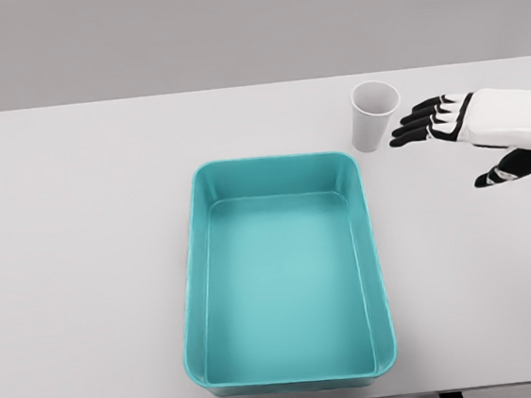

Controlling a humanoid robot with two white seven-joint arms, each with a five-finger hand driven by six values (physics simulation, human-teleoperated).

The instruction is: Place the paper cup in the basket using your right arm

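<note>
A teal basket (283, 271), a shallow rectangular tub with rounded corners, sits in the middle of the white table (82, 256), its long side running away from the robot. Just past its far right corner stands the white paper cup (373, 115), upright with its mouth facing up, close to the basket rim but not touching it. The right hand (472, 130) comes in from the right edge, fingers spread and relaxed, holding nothing, with the black fingertips (401, 133) just beside the cup's wall. Between cup and basket there is only bare tabletop.
</note>
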